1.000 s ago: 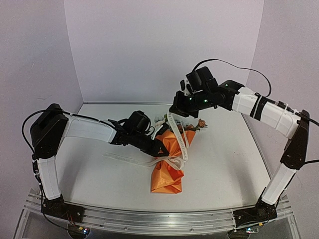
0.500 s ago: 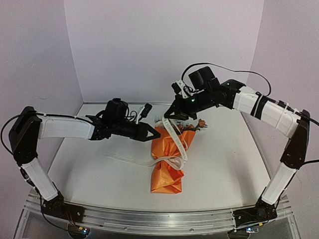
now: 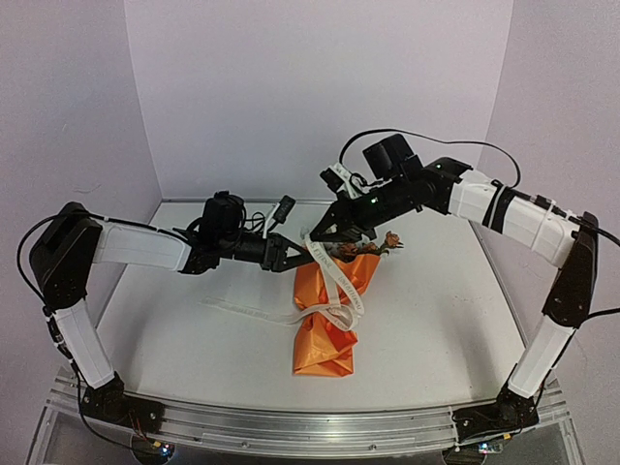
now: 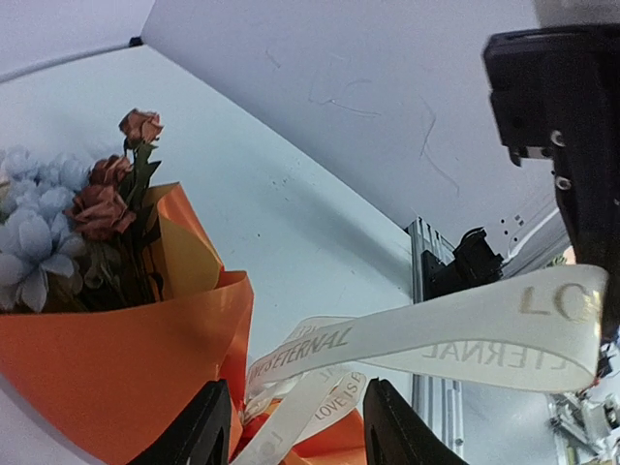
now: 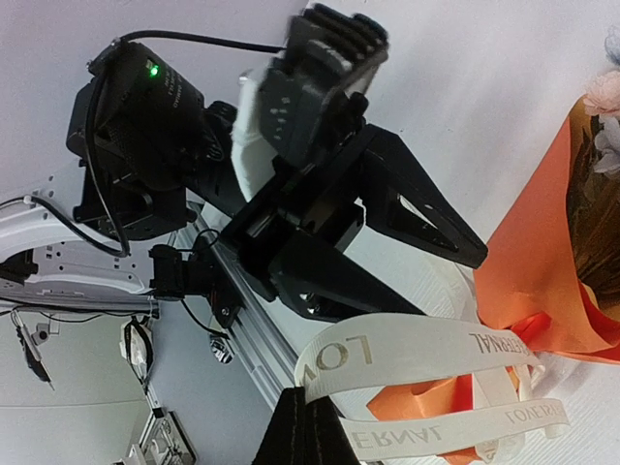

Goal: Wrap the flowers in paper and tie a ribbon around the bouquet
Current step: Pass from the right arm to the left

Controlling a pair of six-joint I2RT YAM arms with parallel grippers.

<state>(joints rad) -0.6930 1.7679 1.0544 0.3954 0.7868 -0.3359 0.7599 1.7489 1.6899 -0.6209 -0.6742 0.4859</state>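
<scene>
The bouquet lies on the table, orange paper [image 3: 327, 334] wrapped round the flowers [image 3: 373, 244], blooms pointing to the back. A cream ribbon [image 3: 334, 291] is tied at its waist, and one strand rises to my right gripper [image 3: 315, 235], which is shut on the ribbon [image 5: 417, 347]. My left gripper [image 3: 298, 256] hovers just left of that strand with jaws open and nothing in them. In the left wrist view the lettered ribbon [image 4: 426, 334] stretches across beyond the open left gripper [image 4: 295, 426], with the paper [image 4: 107, 378] and flowers [image 4: 97, 199] at left. The right gripper [image 5: 310, 431] faces the open left gripper [image 5: 441, 254].
A loose ribbon tail [image 3: 242, 310] lies flat on the table left of the bouquet. An aluminium rail [image 3: 291, 421] runs along the near edge. Pale walls close the back and both sides.
My left gripper rose from the ribbon knot to beside the raised strand, and its jaws have opened. My right gripper drew the ribbon strand leftward and a little lower.
</scene>
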